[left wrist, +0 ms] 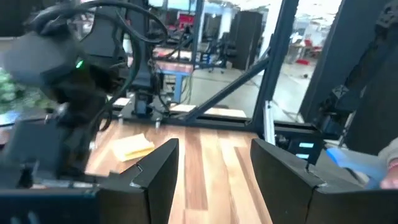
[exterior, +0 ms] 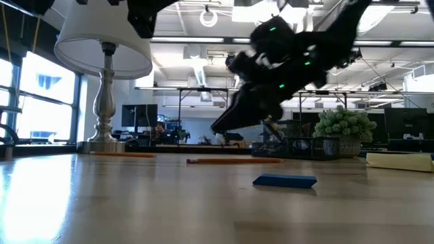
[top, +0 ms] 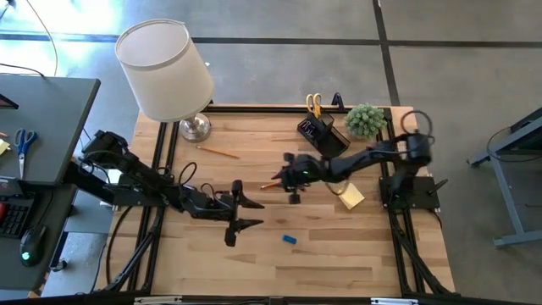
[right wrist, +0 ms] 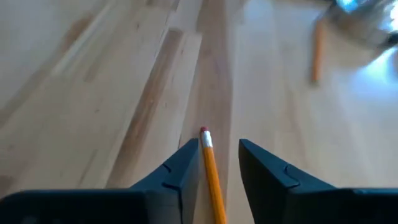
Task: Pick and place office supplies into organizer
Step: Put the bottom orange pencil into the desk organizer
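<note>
An orange pencil lies flat on the wooden table, its eraser end pointing away from my right gripper. That gripper hovers open just above it, slanting down, one finger on either side, touching nothing. A second pencil lies near the lamp. A blue eraser and a yellow sticky-note pad lie on the table. The black organizer stands at the far edge with yellow-handled scissors upright in it. My left gripper waits open and level at mid-table.
A white-shaded lamp stands at the far left corner and a small green plant beside the organizer. Blue-handled scissors lie on a grey side desk off to the left. Bare wood stretches along the near edge.
</note>
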